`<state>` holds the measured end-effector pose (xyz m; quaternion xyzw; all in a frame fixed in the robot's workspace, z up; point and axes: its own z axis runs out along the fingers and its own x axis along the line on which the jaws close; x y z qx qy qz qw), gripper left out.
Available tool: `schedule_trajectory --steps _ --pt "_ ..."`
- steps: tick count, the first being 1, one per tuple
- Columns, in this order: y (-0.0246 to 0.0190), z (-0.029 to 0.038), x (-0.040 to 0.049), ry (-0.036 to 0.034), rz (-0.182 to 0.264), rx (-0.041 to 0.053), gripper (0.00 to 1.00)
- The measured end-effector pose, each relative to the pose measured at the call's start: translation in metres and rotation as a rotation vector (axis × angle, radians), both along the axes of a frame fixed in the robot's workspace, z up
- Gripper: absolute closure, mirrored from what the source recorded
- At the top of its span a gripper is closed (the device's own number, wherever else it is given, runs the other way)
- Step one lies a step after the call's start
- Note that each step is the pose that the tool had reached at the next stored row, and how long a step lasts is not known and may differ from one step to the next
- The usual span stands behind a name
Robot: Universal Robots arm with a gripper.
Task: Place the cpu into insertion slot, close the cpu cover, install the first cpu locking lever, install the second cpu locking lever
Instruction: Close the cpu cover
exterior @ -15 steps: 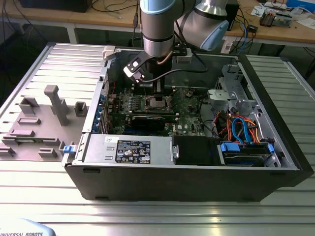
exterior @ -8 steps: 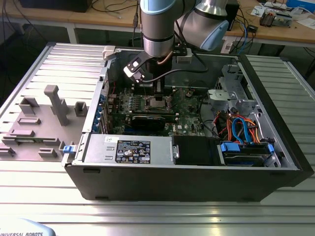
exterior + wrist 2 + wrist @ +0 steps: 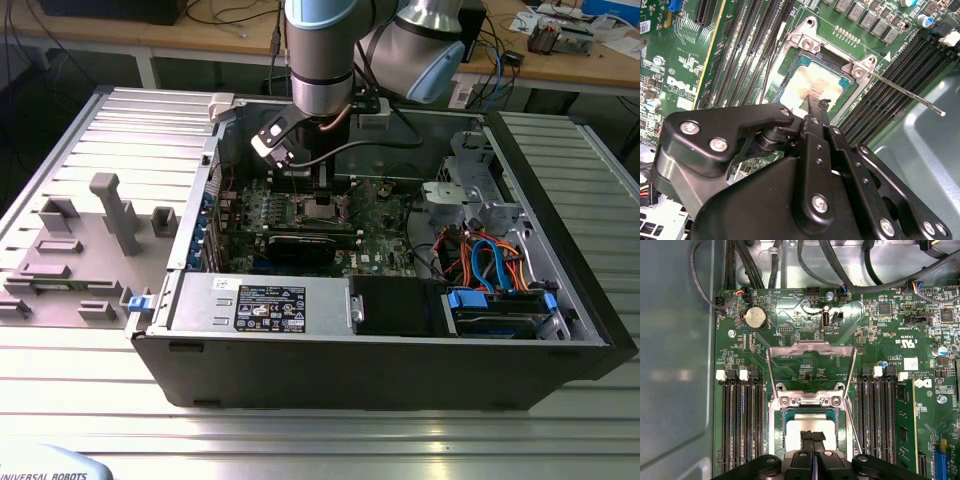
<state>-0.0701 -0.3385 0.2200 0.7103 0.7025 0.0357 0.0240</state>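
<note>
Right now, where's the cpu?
In both wrist views the cpu lies in the insertion slot, between the two banks of memory slots, right at the gripper tips, with the cpu cover standing open at the slot's edge.

Exterior view: bright, even room light from above; the ribbed table [image 3: 320, 430] looks pale, the case interior shaded.
Glare: soft sheen on the cpu [image 3: 810, 82] and the case wall [image 3: 675, 375].
Wrist views: motherboard [image 3: 805, 365] evenly lit; gripper [image 3: 812, 436] dark, with small highlights.

Exterior view: whole open case [image 3: 400, 370] from above. Both wrist views: close-up on the insertion slot [image 3: 810, 401] [image 3: 792, 70].
</note>
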Motion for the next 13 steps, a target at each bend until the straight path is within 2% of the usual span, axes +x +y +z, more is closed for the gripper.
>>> schedule_trajectory --steps 2,4,5,7,13 --pt "0.0 0.0 0.0 0.0 0.0 0.0 0.89" --pt "0.0001 -0.0001 0.0007 0.0062 0.0 0.0001 0.89" --pt "0.0 0.0 0.0013 0.0194 0.0 -0.0001 0.89" --pt "0.0 0.0002 0.0015 0.0313 0.0 -0.0002 0.89" --pt "0.0 0.0 0.0015 0.0325 0.0 0.0002 0.89"
